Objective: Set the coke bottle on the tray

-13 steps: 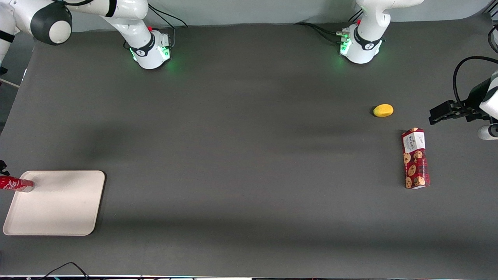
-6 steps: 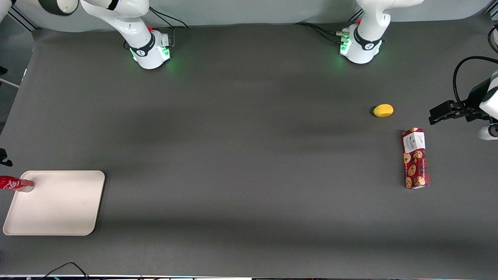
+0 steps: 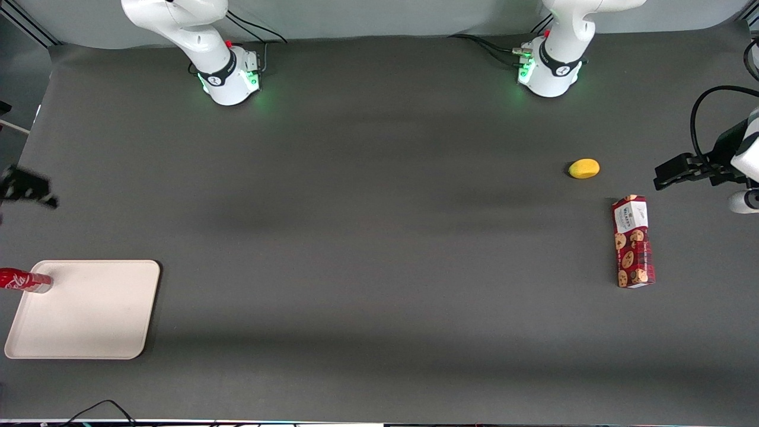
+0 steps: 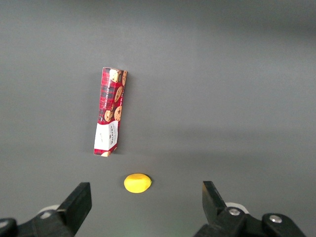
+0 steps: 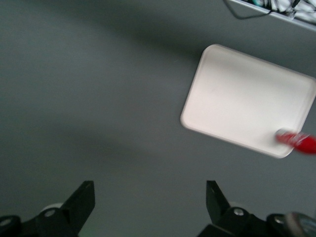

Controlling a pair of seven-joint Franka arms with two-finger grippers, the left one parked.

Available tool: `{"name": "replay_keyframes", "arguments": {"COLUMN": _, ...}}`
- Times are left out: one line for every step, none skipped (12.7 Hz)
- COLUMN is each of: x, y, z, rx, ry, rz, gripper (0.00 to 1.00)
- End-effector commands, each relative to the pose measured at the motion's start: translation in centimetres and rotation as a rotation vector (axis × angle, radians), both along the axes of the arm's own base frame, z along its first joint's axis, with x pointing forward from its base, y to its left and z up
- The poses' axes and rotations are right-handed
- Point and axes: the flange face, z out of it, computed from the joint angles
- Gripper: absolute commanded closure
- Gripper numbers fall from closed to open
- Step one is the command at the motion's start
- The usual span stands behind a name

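The right arm's claw (image 5: 150,200) hangs with its black fingers spread wide apart and nothing between them, above bare dark grey surface (image 3: 367,237) and clear of the tray. The small red coke bottle (image 3: 24,280) stands on one corner of the large flat cream-beige tray (image 3: 89,314), at the working arm's end.

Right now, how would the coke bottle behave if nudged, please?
The coke bottle stands on the tray at its rim, so it would probably tip. Being round, it might then roll. The open claw hangs above, apart.
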Motion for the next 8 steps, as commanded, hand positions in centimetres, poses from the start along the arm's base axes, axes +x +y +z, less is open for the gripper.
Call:
{"name": "replay_keyframes", "arguments": {"x": -7.1, "y": 5.5, "z": 0.5, "rx": -0.015, "ry": 0.003, "rz": -0.097, "gripper": 0.0}}
{"name": "replay_keyframes", "arguments": {"x": -8.4, "y": 7.2, "z": 0.3, "rx": -0.021, "ry": 0.003, "rz": -0.121, "gripper": 0.0}}
{"name": "replay_keyframes", "arguments": {"x": -8.7, "y": 7.9, "z": 0.4, "rx": -0.024, "ry": -0.002, "rz": -0.151, "gripper": 0.0}}
{"name": "replay_keyframes", "arguments": {"x": -8.4, "y": 7.9, "z": 0.8, "rx": -0.022, "ry": -0.007, "rz": -0.194, "gripper": 0.0}}
{"name": "replay_keyframes", "arguments": {"x": -7.5, "y": 8.3, "z": 0.9, "rx": 0.0, "ry": -0.013, "rz": -0.284, "gripper": 0.0}}
{"name": "replay_keyframes", "arguments": {"x": -6.6, "y": 9.8, "z": 2.1, "rx": 0.001, "ry": -0.032, "rz": -0.29, "gripper": 0.0}}
{"name": "replay_keyframes", "arguments": {"x": -6.3, "y": 10.7, "z": 2.2, "rx": -0.011, "ry": -0.018, "rz": -0.283, "gripper": 0.0}}
{"name": "replay_keyframes", "arguments": {"x": -6.4, "y": 10.4, "z": 2.1, "rx": -0.013, "ry": -0.011, "rz": -0.296, "gripper": 0.0}}
